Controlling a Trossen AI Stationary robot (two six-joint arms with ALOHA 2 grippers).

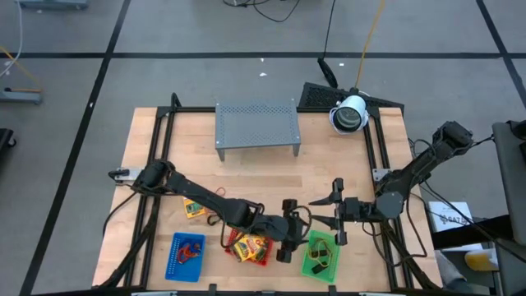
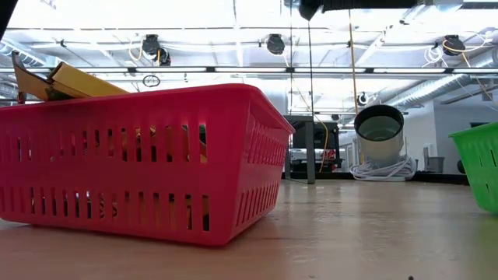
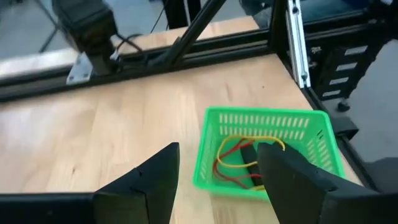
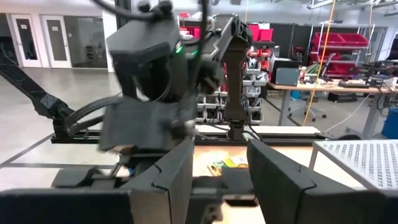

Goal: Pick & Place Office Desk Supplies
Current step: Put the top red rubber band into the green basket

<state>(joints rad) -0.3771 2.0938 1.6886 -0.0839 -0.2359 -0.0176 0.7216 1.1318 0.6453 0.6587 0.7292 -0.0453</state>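
Note:
My left gripper (image 1: 296, 232) (image 3: 217, 155) hangs open and empty between the red tray (image 1: 251, 248) and the green tray (image 1: 320, 256), facing the green tray (image 3: 267, 118). That tray holds yellow and red rubber bands (image 3: 231, 155) and a dark clip (image 3: 249, 160). Yellow packets (image 1: 246, 245) lie in the red tray, and their ends stick above its rim (image 2: 78, 80). One more yellow packet (image 1: 194, 209) (image 4: 227, 163) lies flat on the table. My right gripper (image 1: 330, 214) (image 4: 221, 149) is open and empty, just beyond the green tray, facing the left arm.
A blue tray (image 1: 187, 255) with red-handled scissors sits near the table's near-left corner. The grey perforated rack (image 1: 256, 125) stands at the far middle, with a white cylinder (image 1: 351, 113) to its right. Bare wood (image 1: 246, 177) lies between the rack and the trays.

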